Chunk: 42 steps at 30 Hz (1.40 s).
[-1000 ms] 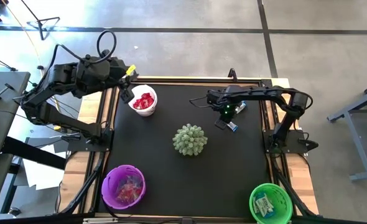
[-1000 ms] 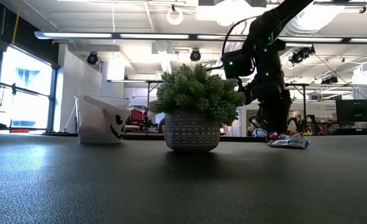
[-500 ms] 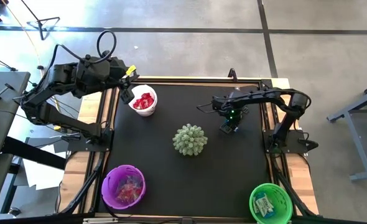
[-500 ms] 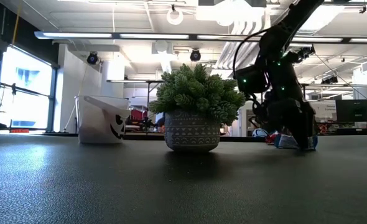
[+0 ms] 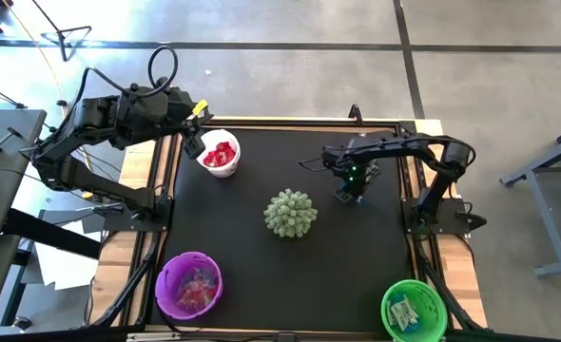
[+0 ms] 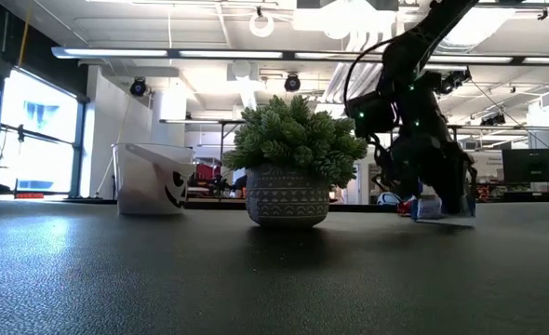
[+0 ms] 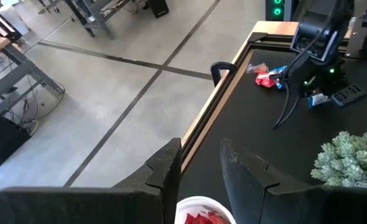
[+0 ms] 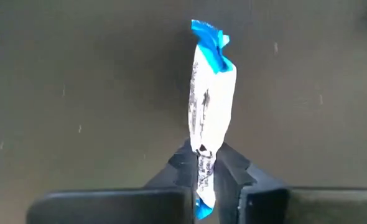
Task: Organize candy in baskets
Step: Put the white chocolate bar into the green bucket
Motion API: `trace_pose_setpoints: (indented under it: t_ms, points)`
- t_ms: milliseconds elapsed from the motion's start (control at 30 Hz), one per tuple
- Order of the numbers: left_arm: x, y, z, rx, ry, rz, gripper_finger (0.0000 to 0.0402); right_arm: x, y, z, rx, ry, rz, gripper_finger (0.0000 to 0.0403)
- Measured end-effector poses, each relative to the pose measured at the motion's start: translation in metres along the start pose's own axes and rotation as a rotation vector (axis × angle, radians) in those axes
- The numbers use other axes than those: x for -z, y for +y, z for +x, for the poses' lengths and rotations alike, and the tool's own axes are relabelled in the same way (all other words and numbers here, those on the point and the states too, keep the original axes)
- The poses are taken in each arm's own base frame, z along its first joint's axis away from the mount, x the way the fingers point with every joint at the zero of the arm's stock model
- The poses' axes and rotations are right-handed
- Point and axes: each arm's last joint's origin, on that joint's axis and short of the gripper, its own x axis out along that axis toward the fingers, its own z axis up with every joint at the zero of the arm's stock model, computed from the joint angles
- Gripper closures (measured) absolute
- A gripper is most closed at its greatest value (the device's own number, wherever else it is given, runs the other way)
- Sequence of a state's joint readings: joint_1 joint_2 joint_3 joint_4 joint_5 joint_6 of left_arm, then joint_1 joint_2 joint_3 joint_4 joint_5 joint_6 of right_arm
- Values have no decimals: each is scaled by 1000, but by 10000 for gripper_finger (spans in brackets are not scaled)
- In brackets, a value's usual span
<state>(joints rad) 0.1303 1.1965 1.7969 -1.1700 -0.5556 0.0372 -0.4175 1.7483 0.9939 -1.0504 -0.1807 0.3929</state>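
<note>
Having dropped onto the mat, the right gripper point(image 8: 203, 168) has just pinched its jaws shut on the blue-and-silver candy point(image 8: 209, 93) between its fingertips, so the piece is ready to lift toward a basket.

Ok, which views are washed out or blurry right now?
High view: daylight glares off the floor at the far left. Low view: ceiling lights glare, room beyond soft. Right wrist view: the candy in the right gripper looks slightly blurred.
</note>
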Motion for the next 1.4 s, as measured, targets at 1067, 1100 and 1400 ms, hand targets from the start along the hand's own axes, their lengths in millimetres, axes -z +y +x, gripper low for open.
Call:
trace_pose_setpoints:
  t_ms: [1067,1100,1400]
  points:
    - [3,0,1,68,14,350,300,198,133,-111,-72,34,325,390]
    - [3,0,1,85,12,355,300,205,137,-109,-83,46,332,390]
    - [4,6,4,120,14,344,300,264,167,-92,-170,139,481,390]
